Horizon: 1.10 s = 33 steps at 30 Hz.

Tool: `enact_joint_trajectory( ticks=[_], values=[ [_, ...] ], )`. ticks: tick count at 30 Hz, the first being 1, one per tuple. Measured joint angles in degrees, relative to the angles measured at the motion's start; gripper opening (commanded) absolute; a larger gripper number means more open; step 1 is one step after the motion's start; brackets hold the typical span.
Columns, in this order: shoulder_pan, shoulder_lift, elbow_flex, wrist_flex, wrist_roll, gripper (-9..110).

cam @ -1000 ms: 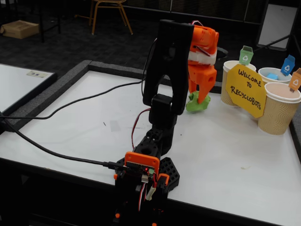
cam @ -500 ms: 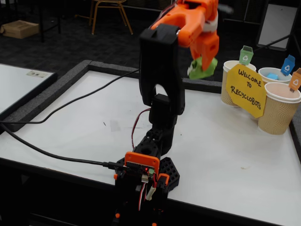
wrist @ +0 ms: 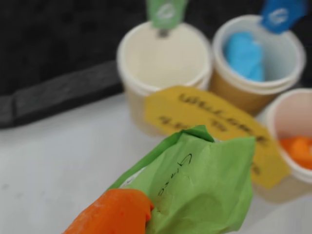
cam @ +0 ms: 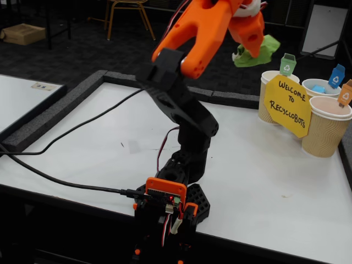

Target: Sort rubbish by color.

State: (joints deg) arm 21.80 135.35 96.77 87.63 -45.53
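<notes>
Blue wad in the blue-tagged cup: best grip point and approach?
Come straight down through the cup's open mouth; its walls block any side approach. Pinch the upper bulge of the blue wad, which lies against the left inner wall in the wrist view. Probably needs a narrow opening.

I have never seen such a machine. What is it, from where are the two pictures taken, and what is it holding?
It is a small robot arm standing on a white table. The fixed view looks at it from behind the arm's base; the wrist view comes from a camera on the arm itself. Its gripper, with jaws closed, holds a green paper wad in the air near three paper cups. The green-tagged cup is empty, the blue-tagged cup holds a blue wad, and the third cup an orange wad. A yellow sign leans on them.
</notes>
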Motion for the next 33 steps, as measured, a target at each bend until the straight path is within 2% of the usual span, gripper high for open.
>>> enact_joint_trajectory(
  ticks=[8,12,21,26,33],
  values=[
    [2.02,0.7,0.0,-1.49,-0.7,0],
    [2.02,0.7,0.0,-2.55,-8.35,0],
    [2.02,0.7,0.97,-8.09,-33.05,0],
    [2.02,-0.7,0.97,-13.36,-38.06,0],
    [1.93,-10.99,-0.44,-19.78,-39.11,0]
  ],
)
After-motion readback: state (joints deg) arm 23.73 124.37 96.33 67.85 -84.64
